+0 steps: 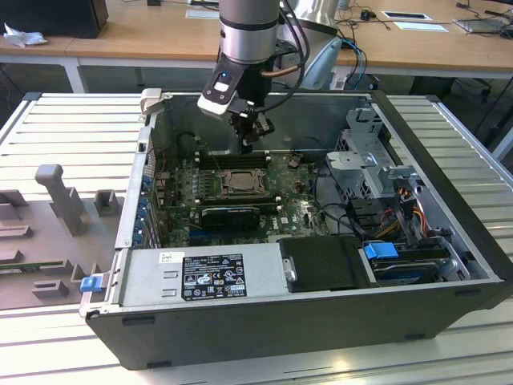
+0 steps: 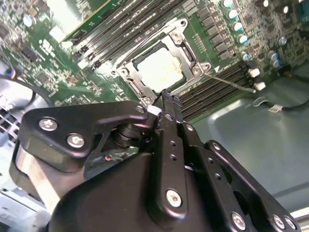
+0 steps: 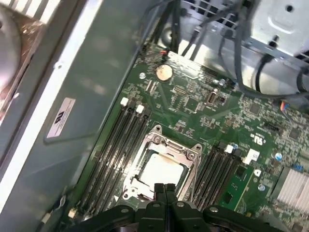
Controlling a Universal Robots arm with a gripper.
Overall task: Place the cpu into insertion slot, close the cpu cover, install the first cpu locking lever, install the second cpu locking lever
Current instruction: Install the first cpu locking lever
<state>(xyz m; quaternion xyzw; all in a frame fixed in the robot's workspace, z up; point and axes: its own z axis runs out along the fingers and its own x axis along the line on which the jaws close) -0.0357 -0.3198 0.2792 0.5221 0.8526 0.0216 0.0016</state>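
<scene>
Pinched shut and empty, the gripper [image 1: 251, 136] hangs at twelve o'clock of the cpu [image 1: 240, 183] in the exterior view; framed by its cpu cover [image 3: 139, 164], that thin, stiff chip looks fragile, best gripped by its edges.

The tool [image 3: 164, 186] hides one edge of the cover [image 3: 174, 146] in the first wrist view. In the exterior view the arm [image 1: 248, 36] is cut off up top and the cpu [image 1: 239, 183] is small but in sight.
</scene>
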